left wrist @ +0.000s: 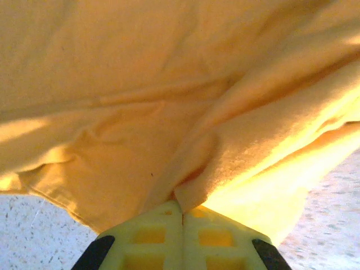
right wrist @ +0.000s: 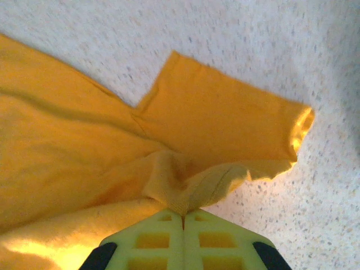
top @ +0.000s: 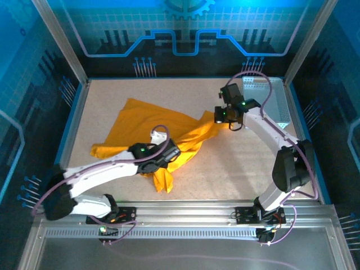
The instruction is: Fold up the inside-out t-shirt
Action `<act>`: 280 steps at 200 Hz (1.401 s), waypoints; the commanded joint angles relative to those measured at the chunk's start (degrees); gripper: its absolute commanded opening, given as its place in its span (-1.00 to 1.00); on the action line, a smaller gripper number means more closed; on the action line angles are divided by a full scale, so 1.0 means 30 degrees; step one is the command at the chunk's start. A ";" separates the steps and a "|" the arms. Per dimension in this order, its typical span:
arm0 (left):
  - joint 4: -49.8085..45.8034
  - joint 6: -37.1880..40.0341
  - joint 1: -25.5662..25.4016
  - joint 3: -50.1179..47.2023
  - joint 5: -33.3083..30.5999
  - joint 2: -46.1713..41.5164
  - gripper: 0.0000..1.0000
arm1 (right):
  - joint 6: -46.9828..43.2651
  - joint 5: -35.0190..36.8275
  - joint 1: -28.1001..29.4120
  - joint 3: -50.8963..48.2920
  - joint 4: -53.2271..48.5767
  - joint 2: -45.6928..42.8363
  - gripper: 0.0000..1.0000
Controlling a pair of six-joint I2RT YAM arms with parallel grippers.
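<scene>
Pinching the t-shirt [top: 151, 125] are left end effector [left wrist: 181, 207] and right end effector [right wrist: 183, 215].

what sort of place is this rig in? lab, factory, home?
Most likely a robot lab cell, not a home: a speckled table boxed in by metal frame posts and blue circuit-print wall panels, with a left arm and right arm bolted to a rail at its near edge.

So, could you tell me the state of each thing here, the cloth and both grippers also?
t-shirt: crumpled, not yet folded, pinched in two places.
left gripper: shut on a fold of the t-shirt.
right gripper: shut on the t-shirt, close to a sleeve.
basket: at the far right corner, apart from the t-shirt; what is inside cannot be seen.
</scene>
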 commanded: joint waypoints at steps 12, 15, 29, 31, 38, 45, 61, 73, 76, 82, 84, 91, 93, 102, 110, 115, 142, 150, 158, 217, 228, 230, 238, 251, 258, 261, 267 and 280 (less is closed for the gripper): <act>-0.1427 0.1947 0.0040 0.0827 -0.0566 -0.3596 -1.00 | -0.0631 0.0374 -0.0209 0.3680 -0.1269 0.0063 -1.00; -0.1463 0.2102 0.0041 0.0921 -0.0542 -0.3866 -1.00 | -0.0619 0.0284 -0.0222 0.3969 -0.1396 0.0132 -1.00; -0.1691 0.2687 0.0025 0.1302 -0.0496 -0.4943 -1.00 | -0.0487 -0.0236 -0.0447 0.5143 -0.1812 0.0318 -1.00; -0.1722 0.2754 0.0037 0.1347 -0.0488 -0.5088 -1.00 | -0.0460 -0.0276 -0.0478 0.5297 -0.1885 0.0321 -1.00; -0.1799 0.3074 0.0044 0.1491 -0.0526 -0.5522 -1.00 | -0.0363 -0.0347 -0.0588 0.5822 -0.2082 0.0372 -1.00; -0.1925 0.3232 0.0055 0.1668 -0.0722 -0.5994 -1.00 | -0.0324 -0.0457 -0.0658 0.6376 -0.2283 0.0396 -1.00; -0.2155 0.3659 0.0154 0.2255 -0.1123 -0.7029 -1.00 | -0.0256 -0.0848 -0.0795 0.7770 -0.2856 0.0359 -1.00; -0.2216 0.4130 0.0140 0.3016 -0.1345 -0.7889 -1.00 | 0.0045 -0.1932 -0.1082 0.8933 -0.3125 0.0166 -1.00; -0.2183 0.4297 0.0152 0.3268 -0.1364 -0.8211 -1.00 | 0.0098 -0.2070 -0.1120 0.9159 -0.3173 0.0152 -1.00; -0.1957 0.4744 0.0158 0.3793 -0.1316 -0.8731 -1.00 | 0.0245 -0.2570 -0.1132 0.9710 -0.3267 0.0013 -1.00; -0.1847 0.4938 0.0158 0.3969 -0.1279 -0.8862 -1.00 | 0.0265 -0.2698 -0.1118 0.9896 -0.3296 -0.0041 -1.00; -0.1572 0.5491 0.0149 0.4724 -0.1238 -0.9465 -1.00 | 0.0275 -0.3216 -0.0962 1.0790 -0.3435 -0.0109 -1.00; -0.1509 0.5638 0.0156 0.4971 -0.1259 -0.9617 -1.00 | 0.0251 -0.3380 -0.0877 1.1096 -0.3477 -0.0115 -1.00; -0.1067 0.6347 0.0155 0.6134 -0.1324 -1.0195 -1.00 | 0.0093 -0.3772 -0.0449 1.2460 -0.3733 -0.0069 -1.00; -0.0610 0.6970 0.0158 0.7227 -0.1259 -1.0551 -1.00 | -0.0078 -0.3915 -0.0014 1.3832 -0.4002 0.0081 -1.00; -0.0338 0.7350 0.0150 0.7831 -0.1107 -1.0657 -1.00 | -0.0194 -0.4061 0.0306 1.4712 -0.4161 0.0253 -1.00; -0.0337 0.9035 0.0158 1.1933 -0.0418 -0.9814 -1.00 | -0.0097 -0.5609 0.1364 2.0302 -0.5221 0.2088 -1.00; -0.0509 0.9485 0.0156 1.2928 -0.0467 -0.9352 -1.00 | -0.0190 -0.5815 0.1708 2.2385 -0.5824 0.3005 -1.00; -0.0820 0.9896 0.0156 1.3793 -0.0565 -0.8937 -1.00 | -0.0440 -0.5783 0.2114 2.5009 -0.6694 0.4210 -1.00; -0.1040 1.1569 0.0150 1.6392 -0.2926 -0.7974 -1.00 | -0.0814 -0.6219 0.3639 3.4069 -0.7715 1.0086 -1.00; -0.1357 1.1713 0.0143 1.6738 -0.4258 -0.7582 -1.00 | -0.0464 -0.5979 0.3742 3.3211 -0.7517 1.0144 -1.00; -0.1433 1.1734 0.0147 1.6785 -0.4527 -0.7484 -1.00 | -0.0425 -0.5755 0.3770 3.3298 -0.7618 1.0226 -1.00; -0.1849 1.1858 0.0139 1.6988 -0.5383 -0.6962 -1.00 | -0.0510 -0.4509 0.3948 3.4231 -0.8462 1.0826 -1.00; -0.2596 1.1890 0.0151 1.7079 -0.6497 -0.5972 -1.00 | -0.0943 -0.2316 0.4111 3.4210 -0.9392 1.1047 -1.00; -0.2910 1.1782 0.0158 1.6948 -0.6625 -0.5454 -1.00 | -0.1248 -0.1906 0.4033 3.4223 -0.9842 1.1193 -1.00; -0.2952 1.1768 0.0154 1.6878 -0.6631 -0.5303 -1.00 | -0.1351 -0.1759 0.3985 3.4246 -1.0034 1.1261 -1.00; -0.2844 1.1729 0.0158 1.6472 -0.6611 -0.4973 -1.00 | -0.1569 -0.1437 0.3913 3.4261 -1.0476 1.1403 -1.00; -0.2276 1.1785 0.0180 1.5481 -0.6628 -0.4622 -1.00 | -0.2359 -0.0671 0.3848 3.4254 -1.1339 1.1681 -1.00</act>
